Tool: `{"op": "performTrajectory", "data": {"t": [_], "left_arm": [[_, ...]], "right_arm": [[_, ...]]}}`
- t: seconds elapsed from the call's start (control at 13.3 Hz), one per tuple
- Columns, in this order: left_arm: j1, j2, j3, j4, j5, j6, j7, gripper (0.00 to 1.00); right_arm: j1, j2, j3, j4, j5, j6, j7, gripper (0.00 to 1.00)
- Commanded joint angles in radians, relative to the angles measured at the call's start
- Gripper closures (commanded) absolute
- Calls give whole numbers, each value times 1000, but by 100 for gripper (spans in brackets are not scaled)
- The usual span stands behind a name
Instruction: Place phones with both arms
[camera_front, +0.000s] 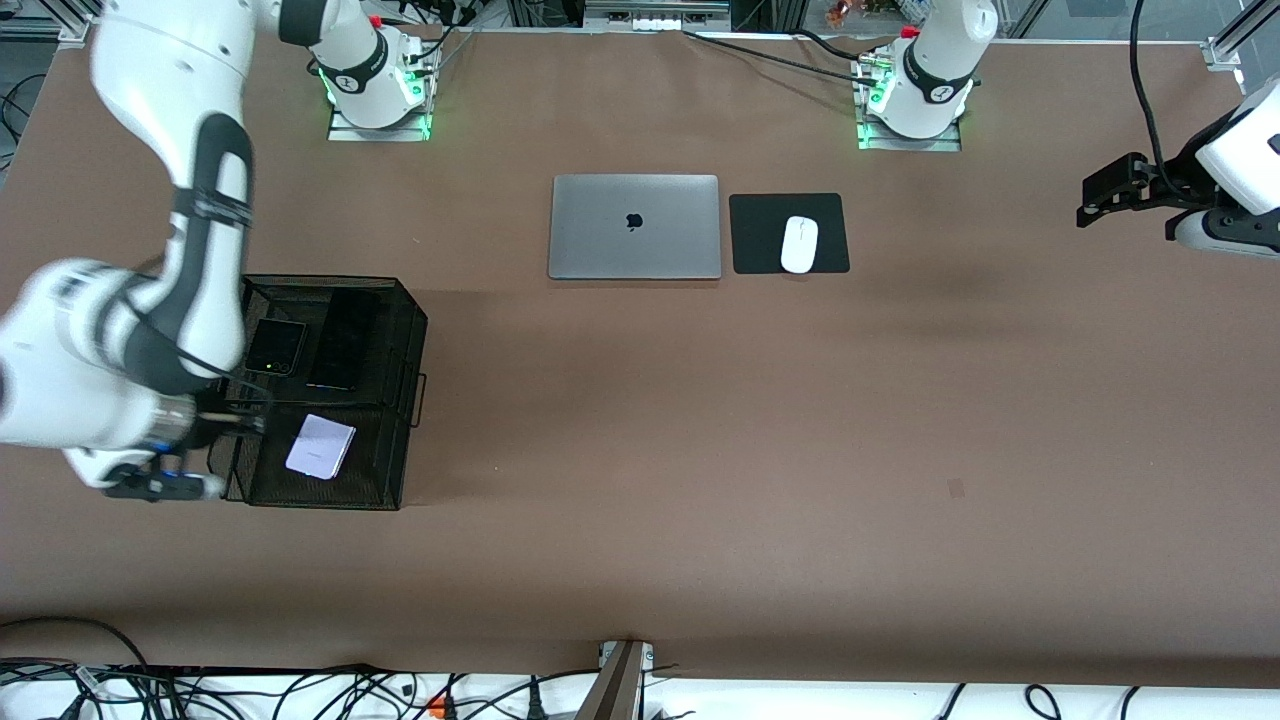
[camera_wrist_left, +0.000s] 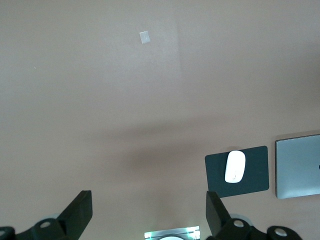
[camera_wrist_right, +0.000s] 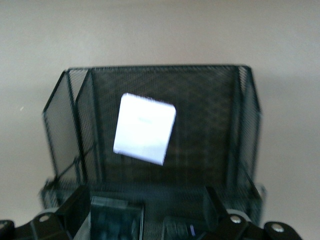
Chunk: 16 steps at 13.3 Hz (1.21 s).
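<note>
A black mesh basket (camera_front: 410, 340) stands toward the right arm's end of the table. All three phones lie in it. The small black phone (camera_front: 276, 346) and the long black phone (camera_front: 342, 340) lie side by side in the compartment farther from the front camera. The lavender-white phone (camera_front: 320, 446) lies in the nearer compartment. My right gripper (camera_wrist_right: 146, 202) is open and empty above the basket (camera_wrist_right: 240, 125). The lavender-white phone (camera_wrist_right: 144, 129) and both black phones (camera_wrist_right: 116, 220) (camera_wrist_right: 182, 230) show below it. My left gripper (camera_front: 1100, 200) is open and empty (camera_wrist_left: 148, 197), waiting over bare table at the left arm's end.
A closed grey laptop (camera_front: 634, 227) lies mid-table near the bases. Beside it a white mouse (camera_front: 799, 244) sits on a black pad (camera_front: 755, 235). A small mark (camera_front: 956, 488) is on the brown tabletop. Cables run along the table's near edge.
</note>
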Motion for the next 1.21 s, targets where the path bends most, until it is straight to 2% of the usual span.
{"op": "performTrajectory", "data": {"t": [0.0, 0.15, 0.45, 0.83, 0.9, 0.98, 1.13], "left_arm": [[4, 0, -4, 7, 21, 0, 19, 0], [4, 1, -4, 10, 19, 1, 19, 0], [3, 1, -12, 11, 14, 7, 15, 0], [3, 1, -12, 13, 10, 9, 16, 0], [3, 0, -12, 13, 8, 9, 15, 0], [3, 0, -13, 13, 7, 9, 15, 0], [3, 0, -13, 14, 7, 9, 16, 0]], "right_arm": [[8, -105, -59, 31, 4, -171, 6, 0], [10, -189, -74, 31, -38, -257, 9, 0], [31, -266, -73, 25, -168, -274, 14, 0], [28, -274, -54, 35, -174, -274, 126, 0], [-4, -276, -7, 61, -187, -275, 130, 0], [-56, -285, 68, 84, -220, -285, 155, 0], [-177, -322, 268, 118, -330, -295, 231, 0]]}}
